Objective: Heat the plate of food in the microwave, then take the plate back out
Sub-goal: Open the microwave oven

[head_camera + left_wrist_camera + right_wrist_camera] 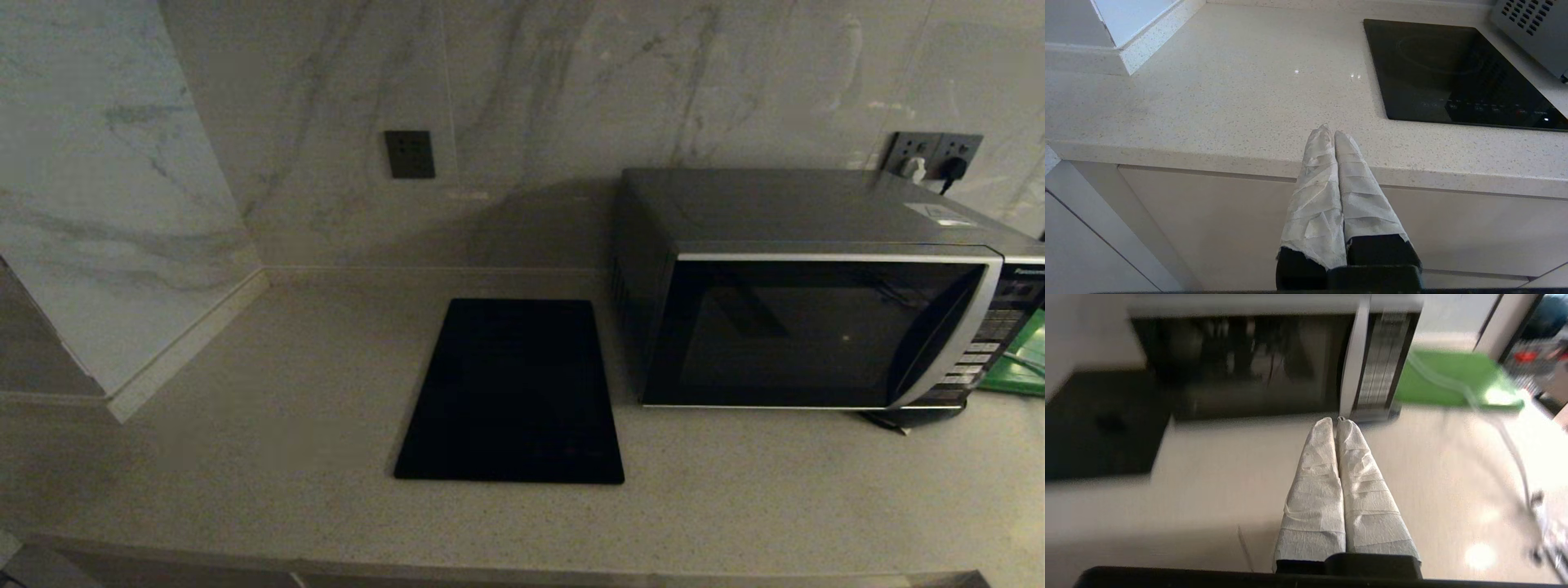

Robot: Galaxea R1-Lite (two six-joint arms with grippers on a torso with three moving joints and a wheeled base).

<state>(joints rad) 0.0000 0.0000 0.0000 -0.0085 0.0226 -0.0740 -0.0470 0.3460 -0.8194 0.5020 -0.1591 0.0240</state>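
The microwave point(816, 327) stands at the right of the counter, dark grey, with its black glass door closed. In the right wrist view the microwave point(1249, 363) faces my right gripper point(1334, 421), which is shut with nothing held and points at the door's edge beside the button panel point(1384, 363), a short way in front of it. My left gripper point(1331, 132) is shut and empty, low by the counter's front edge. Neither arm shows in the head view. The plate of food is out of view.
A flat black cooktop point(514, 392) lies in the counter left of the microwave. A green board point(1449, 377) lies to the microwave's right with a cable across it. Wall sockets point(935, 155) sit behind the oven. A marble wall point(106, 204) juts out at the left.
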